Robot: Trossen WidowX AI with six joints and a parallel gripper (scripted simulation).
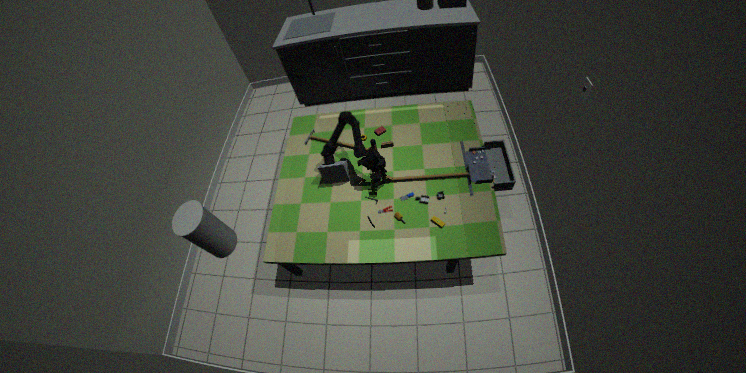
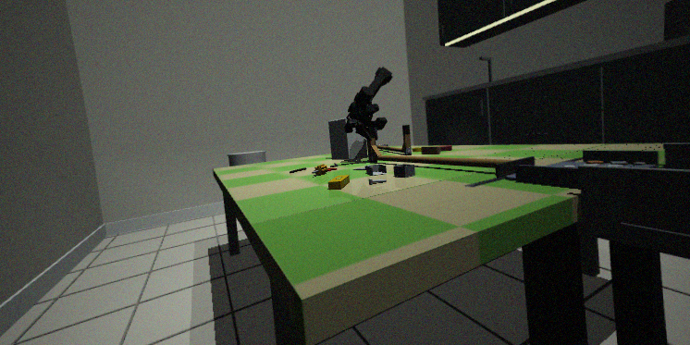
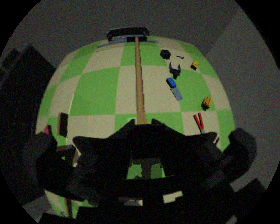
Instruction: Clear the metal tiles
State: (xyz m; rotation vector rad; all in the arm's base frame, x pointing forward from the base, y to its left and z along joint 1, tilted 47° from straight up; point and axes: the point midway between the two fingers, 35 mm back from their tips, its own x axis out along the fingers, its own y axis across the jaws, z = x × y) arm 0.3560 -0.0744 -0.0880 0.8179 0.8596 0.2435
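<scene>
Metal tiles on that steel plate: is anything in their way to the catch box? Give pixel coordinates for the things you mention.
Nothing visible stands between the metal tiles (image 1: 475, 161) (image 2: 618, 163) and the catch box (image 1: 507, 161) (image 2: 637, 203) (image 3: 128, 32). The yellow block (image 1: 437, 221) (image 2: 338, 181) (image 3: 195, 65) lies off to one side, on the table.

From my feed, small metal tiles (image 1: 477, 156) (image 2: 619, 162) sit on the flat grey steel plate (image 1: 479, 174) (image 2: 545, 173); black rectangular catch box (image 1: 505, 153) (image 2: 632, 203) (image 3: 128, 31) beyond. Long wooden-handled scraper (image 1: 433, 177) (image 2: 444, 161) (image 3: 139, 80) points plateward, yellow rectangular block (image 1: 437, 221) (image 2: 338, 181) (image 3: 195, 65) to its right.
</scene>
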